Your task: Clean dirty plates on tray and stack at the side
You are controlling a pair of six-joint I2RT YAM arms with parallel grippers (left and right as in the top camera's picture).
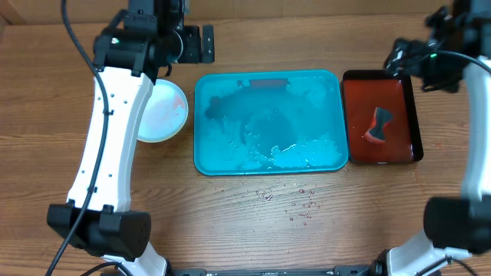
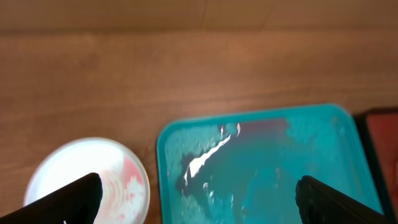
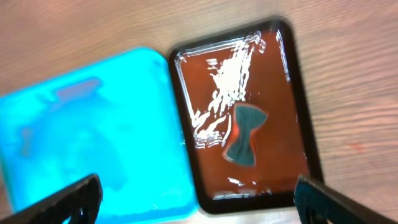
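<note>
- The teal tray point(image 1: 230, 115) is seen in the middle of the counter point(image 1: 215, 222). It is wet and foamy, and no plate is seen on it.
- A pale plate point(image 1: 170, 107) is found on the counter, just beside the left side of the teal tray. Part of it is hidden by the left arm, so it cannot be told if more plates are stacked under it.
- A pink-red smear is seen on that plate, so it is judged to be not fully clean.
- The left pincer point(image 2: 198, 190) is held above the plate and the tray's edge. Its fingers are spread wide and nothing is pinched.
- The right pincer point(image 3: 198, 186) is held above the dark red tray point(image 3: 280, 81). It is spread wide too, and nothing is pinched.
- A dark sponge point(image 3: 244, 142) is laid in the dark red tray and is touched by nothing.
- Some dark red drops point(image 1: 295, 205) are seen on the counter near the front of the teal tray.
- The step in hand is judged to be near the last one, as the teal tray is cleared and a plate is put at the side.
- If one more wipe is wanted, the sponge must be pinched by the right pincer, and the plate must be kept from sliding.
</note>
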